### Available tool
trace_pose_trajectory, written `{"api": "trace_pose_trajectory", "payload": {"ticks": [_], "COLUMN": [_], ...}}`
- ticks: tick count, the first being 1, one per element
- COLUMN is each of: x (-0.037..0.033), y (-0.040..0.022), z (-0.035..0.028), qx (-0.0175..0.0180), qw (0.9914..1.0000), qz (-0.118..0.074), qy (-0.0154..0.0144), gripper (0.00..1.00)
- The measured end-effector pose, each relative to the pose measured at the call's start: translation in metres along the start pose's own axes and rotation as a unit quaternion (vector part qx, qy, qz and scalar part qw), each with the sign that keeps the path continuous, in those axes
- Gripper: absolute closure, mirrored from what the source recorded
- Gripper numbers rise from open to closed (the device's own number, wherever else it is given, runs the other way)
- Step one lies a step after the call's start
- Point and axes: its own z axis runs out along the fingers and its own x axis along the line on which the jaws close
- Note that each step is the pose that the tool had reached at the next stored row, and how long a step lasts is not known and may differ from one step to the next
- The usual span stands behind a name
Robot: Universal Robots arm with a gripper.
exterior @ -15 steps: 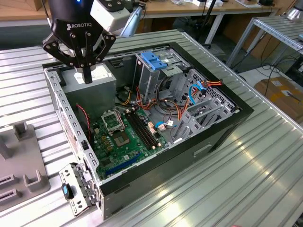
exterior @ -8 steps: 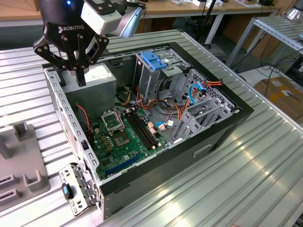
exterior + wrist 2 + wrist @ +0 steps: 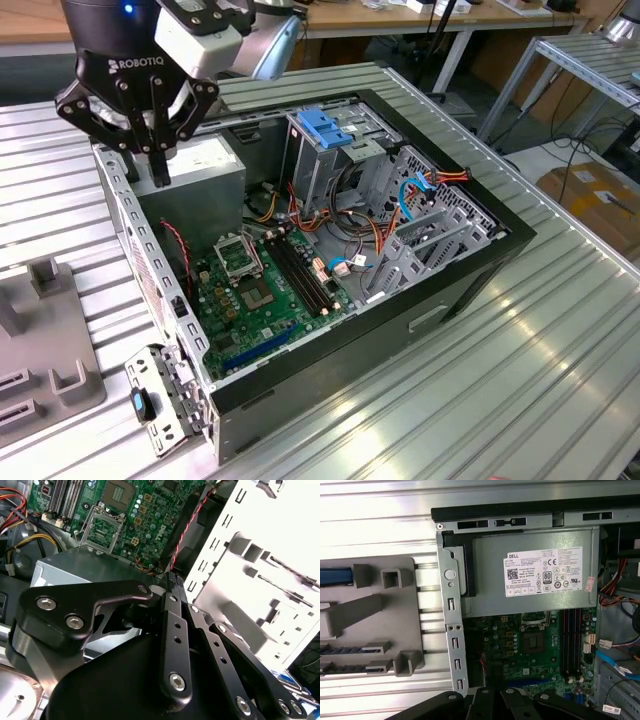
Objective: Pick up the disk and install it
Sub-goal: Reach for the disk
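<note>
The hand (image 3: 160, 172) is hovering over the power supply (image 3: 530, 575) inside the open computer case (image 3: 470, 260), its fingers pressed together on nothing. The disk (image 3: 335, 576) is probably sitting on edge in the grey fixture (image 3: 380, 625) beside the case, with its blue rail running square to the case wall.

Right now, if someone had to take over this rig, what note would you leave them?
Gripper: shut, nothing between its fingers, hovering over the power supply at a corner of the open computer case.
Disk: I cannot place it for sure. A blue edge in the grey fixture beside the case may be its rail.
Done: nothing that shows.
Left: the pick and the install, by the look of it.
</note>
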Motion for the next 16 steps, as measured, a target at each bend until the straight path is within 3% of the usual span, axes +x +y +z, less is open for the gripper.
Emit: {"api": "trace_pose_trajectory", "payload": {"ticks": [16], "x": [0.0221], "y": [-0.0011], "z": [0.0022], "qx": [0.0000], "qw": [1.00000], "qz": [0.000], "qy": [-0.0001], "gripper": [0.89]}}
